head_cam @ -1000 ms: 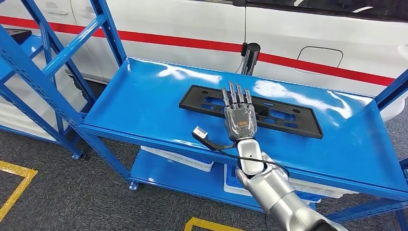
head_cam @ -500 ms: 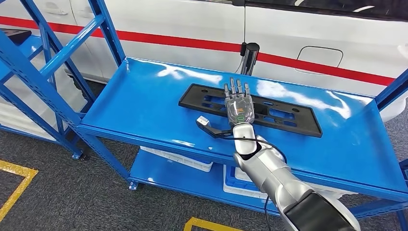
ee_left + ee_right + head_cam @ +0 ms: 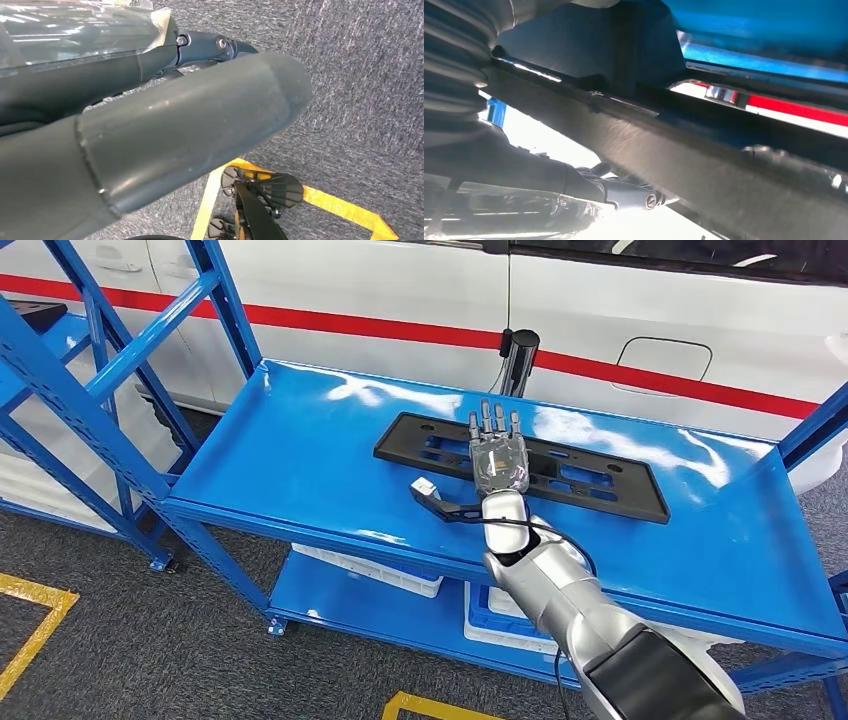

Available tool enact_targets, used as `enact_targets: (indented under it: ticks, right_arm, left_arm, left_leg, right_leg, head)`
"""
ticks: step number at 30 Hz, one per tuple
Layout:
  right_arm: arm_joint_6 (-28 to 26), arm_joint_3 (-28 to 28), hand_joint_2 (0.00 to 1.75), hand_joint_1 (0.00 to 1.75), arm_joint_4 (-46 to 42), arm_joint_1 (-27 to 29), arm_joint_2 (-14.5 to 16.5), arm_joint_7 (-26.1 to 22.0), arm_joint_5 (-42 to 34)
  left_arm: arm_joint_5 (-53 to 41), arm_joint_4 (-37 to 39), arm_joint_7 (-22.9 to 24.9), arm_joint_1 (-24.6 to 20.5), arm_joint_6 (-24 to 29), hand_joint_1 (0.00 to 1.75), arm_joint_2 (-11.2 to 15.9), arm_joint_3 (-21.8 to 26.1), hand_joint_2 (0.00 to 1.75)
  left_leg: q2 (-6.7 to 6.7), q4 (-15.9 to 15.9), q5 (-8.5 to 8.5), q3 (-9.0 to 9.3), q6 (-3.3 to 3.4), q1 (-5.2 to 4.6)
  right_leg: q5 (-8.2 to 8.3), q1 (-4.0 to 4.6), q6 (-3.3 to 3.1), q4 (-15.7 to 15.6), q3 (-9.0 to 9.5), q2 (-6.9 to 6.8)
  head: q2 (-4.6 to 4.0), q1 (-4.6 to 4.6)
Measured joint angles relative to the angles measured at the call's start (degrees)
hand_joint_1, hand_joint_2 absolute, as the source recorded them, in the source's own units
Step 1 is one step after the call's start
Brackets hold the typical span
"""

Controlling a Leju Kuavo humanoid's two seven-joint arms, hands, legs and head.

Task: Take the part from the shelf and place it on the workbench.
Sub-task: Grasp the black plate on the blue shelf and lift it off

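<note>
I am reaching for the part, a long black frame lying flat across the middle of the shelf. My right hand is lying over its middle, fingers straight and slightly spread, gripping nothing, I judge. My left hand is hanging by the floor; I cannot tell its fingers. Next I am needing a hold on the near edge. Blue deck is lying open on both sides, uprights far left.
</note>
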Motion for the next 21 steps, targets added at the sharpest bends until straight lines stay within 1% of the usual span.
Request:
enact_targets:
  ticks: [5, 6, 7, 9, 10, 11, 14, 21]
  right_arm:
    - [4.1, -0.2, 1.75, 0.01, 0.4, -0.7, 0.8, -0.3, 0.0]
    - [4.7, -0.2, 1.75, 0.35, 0.2, -0.7, 0.9, -0.3, 0.0]
    - [5.4, -0.3, 1.75, 0.75, -0.3, -0.6, 0.9, -0.3, 0.0]
    - [7.1, -0.3, 1.75, 1.62, -1.9, 0.1, 0.9, -0.4, 0.0]
    - [8.0, -0.3, 1.75, 1.71, -2.9, 0.5, 0.9, -0.7, 0.0]
    - [8.9, -0.3, 1.75, 1.75, -4.0, 1.1, 0.9, -1.0, 0.0]
    - [11.0, -0.2, 1.75, 1.75, -7.5, 2.7, 0.8, -2.2, 0.0]
    - [12.0, 0.2, 1.75, 1.75, -15.3, 5.8, 0.2, -2.6, 0.0]
  left_arm:
    - [0.7, 0.0, 0.0, 0.1, 0.0, 0.0, 0.0, 0.0, 0.0]
    - [0.9, 0.0, -0.1, 0.1, 0.0, 0.0, 0.0, 0.0, 0.0]
    - [1.1, 0.0, -0.3, 0.1, 0.1, 0.0, 0.0, 0.0, 0.0]
    - [1.4, 0.0, -0.6, 0.2, 0.2, 0.0, 0.0, 0.1, 0.0]
    - [1.6, 0.0, -0.8, 0.3, 0.3, 0.0, 0.0, 0.1, 0.0]
    - [1.7, 0.0, -1.0, 0.3, 0.4, 0.0, 0.0, 0.2, 0.0]
    - [2.0, 0.0, -1.5, 0.5, 0.5, 0.0, 0.0, 0.3, 0.0]
    - [2.1, 0.0, -1.6, 0.7, 0.6, 0.0, 0.0, 0.3, 0.0]
  left_leg:
    - [-0.01, 0.0, -0.01, 0.09, -0.01, 0.0]
    - [-0.01, 0.0, -0.01, 0.13, -0.01, 0.0]
    - [0.0, 0.0, -0.02, 0.16, -0.01, 0.0]
    - [0.01, 0.0, -0.03, 0.19, -0.03, 0.0]
    - [0.02, 0.0, -0.04, 0.19, -0.03, 0.0]
    - [0.04, 0.0, -0.04, 0.18, -0.03, 0.0]
    - [0.08, 0.0, -0.04, 0.16, -0.03, 0.0]
    - [0.08, 0.0, -0.04, 0.04, -0.03, 0.0]
  right_leg:
    - [-0.01, 0.0, -0.01, 0.0, -0.02, 0.0]
    - [-0.01, 0.0, -0.01, 0.0, -0.03, 0.0]
    - [-0.02, 0.0, -0.01, 0.0, -0.04, 0.0]
    - [-0.03, 0.0, -0.01, 0.0, -0.03, 0.0]
    - [-0.02, 0.0, -0.01, 0.0, -0.01, 0.0]
    - [-0.02, 0.0, -0.01, 0.0, 0.03, 0.01]
    - [-0.02, 0.01, 0.0, 0.0, 0.1, 0.01]
    - [-0.02, 0.01, -0.01, 0.0, 0.03, 0.01]
  head:
    - [0.0, 0.0]
    - [0.0, 0.01]
    - [0.0, 0.01]
    - [0.0, 0.01]
    - [0.01, 0.0]
    - [0.01, -0.01]
    - [0.0, -0.01]
    - [0.01, -0.01]
